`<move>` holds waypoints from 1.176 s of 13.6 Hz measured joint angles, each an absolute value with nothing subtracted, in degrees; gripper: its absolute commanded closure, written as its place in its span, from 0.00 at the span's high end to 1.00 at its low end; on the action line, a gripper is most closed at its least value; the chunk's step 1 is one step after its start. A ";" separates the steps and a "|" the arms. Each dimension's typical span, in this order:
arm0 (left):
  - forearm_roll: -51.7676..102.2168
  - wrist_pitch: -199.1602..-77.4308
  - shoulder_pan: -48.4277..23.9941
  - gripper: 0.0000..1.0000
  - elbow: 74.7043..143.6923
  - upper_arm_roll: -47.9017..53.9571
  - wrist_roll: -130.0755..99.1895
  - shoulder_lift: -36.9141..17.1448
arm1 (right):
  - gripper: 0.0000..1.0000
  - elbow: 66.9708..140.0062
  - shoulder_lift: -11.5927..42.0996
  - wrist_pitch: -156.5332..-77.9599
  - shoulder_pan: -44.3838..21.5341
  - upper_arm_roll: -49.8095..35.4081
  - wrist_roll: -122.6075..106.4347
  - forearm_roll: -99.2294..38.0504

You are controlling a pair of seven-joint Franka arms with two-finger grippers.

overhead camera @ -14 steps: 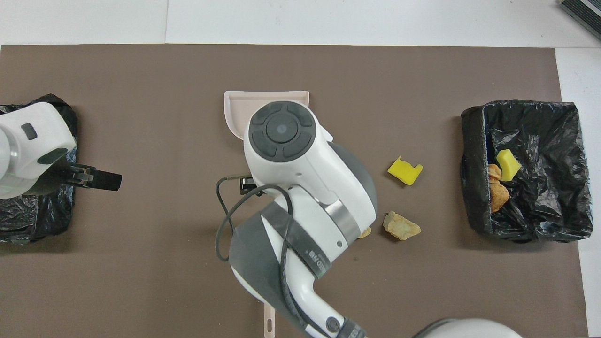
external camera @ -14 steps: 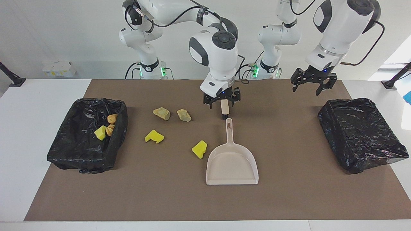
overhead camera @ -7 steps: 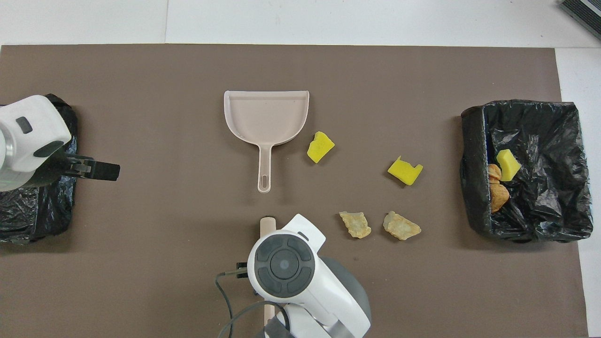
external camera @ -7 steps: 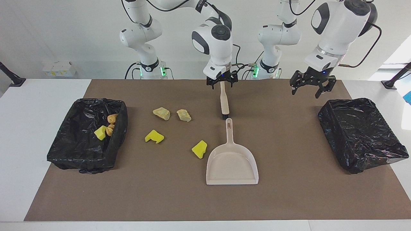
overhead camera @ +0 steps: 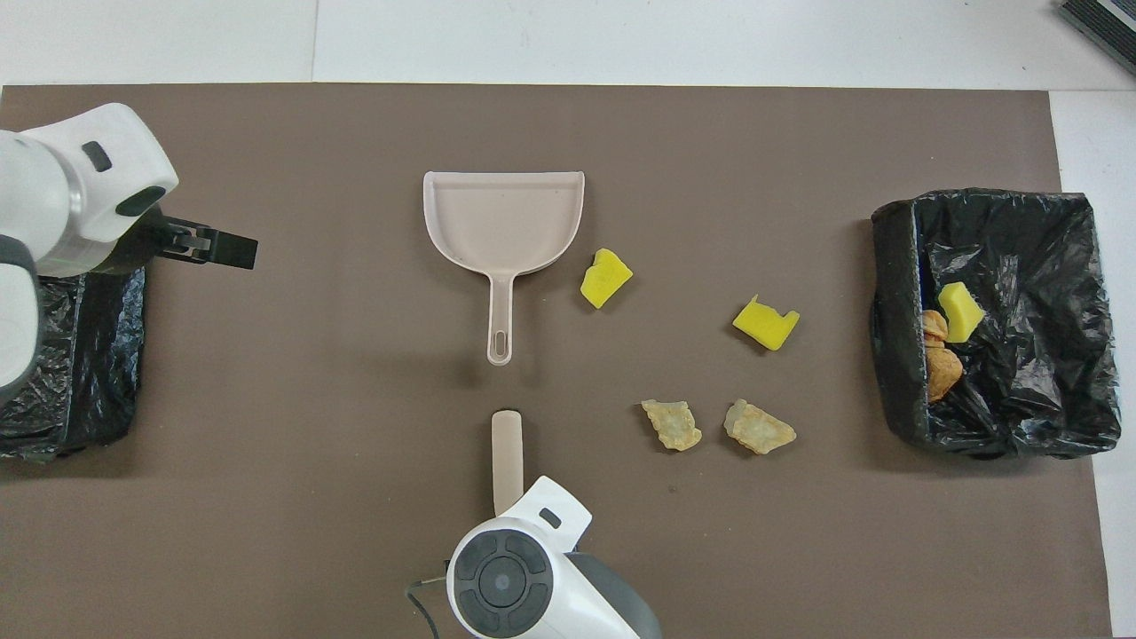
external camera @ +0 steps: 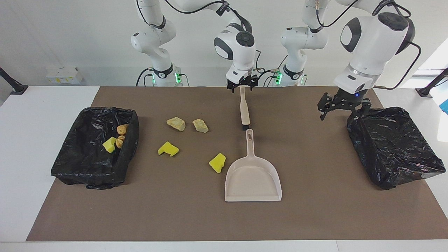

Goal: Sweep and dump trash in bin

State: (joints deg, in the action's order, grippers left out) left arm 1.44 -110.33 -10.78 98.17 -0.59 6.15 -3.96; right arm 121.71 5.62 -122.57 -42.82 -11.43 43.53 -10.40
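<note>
Mat (external camera: 315, 210), brown, covers most of the white table (external camera: 35, 140). Two black-bagged bins, one at each end.

Right-end bin (external camera: 70, 164) holds three pieces of trash: one yellow chunk (external camera: 109, 144) and two brown pieces (external camera: 122, 129) (external camera: 120, 141), bunched against the wall toward table centre. The wall partly hides the brown ones in the facing view.

Left-end bin (external camera: 395, 147) is cut off at the overhead edge and partly covered by the left arm.

Left gripper (external camera: 341, 106): jaws spread, nothing in them, up over the mat just beside the left-end bin.

Right gripper (external camera: 241, 84): jaws spread, over the brush's robot-side end. Can't tell if it touches. Hidden under its own arm from overhead.

One dustpan (external camera: 252, 178) mid-mat, flat, handle toward the robots, mouth away.

One brush (external camera: 244, 109) lying on the mat, nearer the robots than the dustpan and in line with its handle. Dark bristle end just short of the handle tip. Its other end is covered by the arm from overhead.

Four scraps loose on the mat, toward the right arm's end from the dustpan. Two beige lumps (external camera: 176, 123) (external camera: 200, 125) sit side by side, long axes roughly along the table's length. Two more yellow chunks sit farther from the robots: a notched one (external camera: 168, 149), and one (external camera: 217, 162) just beside the dustpan's pan. Seven scraps total.
</note>
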 measured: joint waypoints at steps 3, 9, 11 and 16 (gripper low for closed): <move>1.46 -111.57 -14.25 1.00 95.57 -0.22 1.88 -9.11 | 1.00 123.38 5.58 -122.89 -44.67 -11.39 44.53 -10.41; 1.50 -118.59 -23.03 1.00 95.15 0.12 -3.67 -17.17 | 0.24 125.37 5.58 -126.06 -46.82 -11.35 48.64 -10.42; 1.47 -118.97 -26.23 1.00 95.16 0.17 -8.12 -19.18 | 0.01 125.37 5.58 -126.12 -46.82 -11.34 49.42 -10.42; 1.44 -121.46 -33.42 1.00 98.01 0.21 -16.06 -21.26 | 0.00 125.31 5.58 -126.60 -46.81 -11.01 51.20 -10.42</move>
